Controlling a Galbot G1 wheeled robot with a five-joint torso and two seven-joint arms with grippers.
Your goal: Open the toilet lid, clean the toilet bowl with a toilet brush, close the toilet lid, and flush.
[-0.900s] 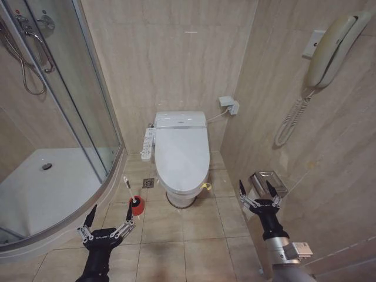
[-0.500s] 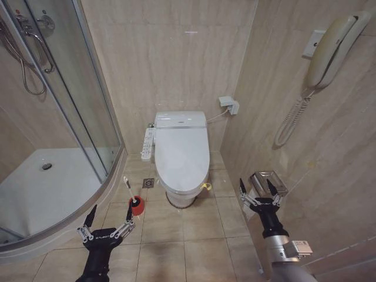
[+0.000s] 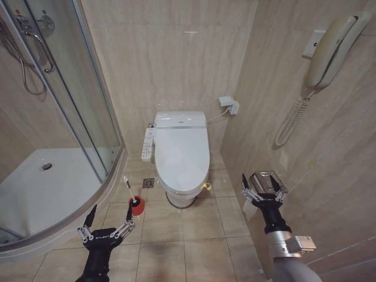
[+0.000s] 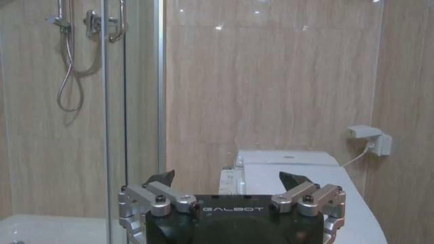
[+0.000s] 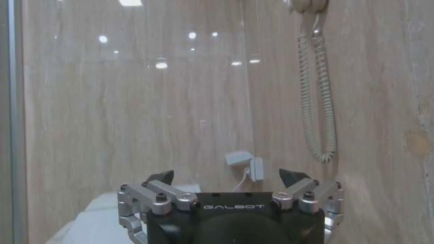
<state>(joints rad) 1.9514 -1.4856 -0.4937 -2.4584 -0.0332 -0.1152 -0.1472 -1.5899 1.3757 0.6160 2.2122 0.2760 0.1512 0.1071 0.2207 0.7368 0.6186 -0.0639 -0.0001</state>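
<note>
The toilet lid (image 3: 181, 153) lies shut over the toilet bowl (image 3: 181, 197), which stands against the back wall between the shower enclosure (image 3: 53, 147) and the side wall with the wall phone (image 3: 332, 44). On the floor just left of the bowl, the toilet brush (image 3: 129, 191) leans in its red holder cup (image 3: 137, 205). The left end effector (image 3: 108, 218) hovers low, close to that cup, fingers spread and empty. The right end effector (image 3: 262, 188) hangs by the side wall, before a shiny metal box (image 3: 267, 181), likewise released.
</note>
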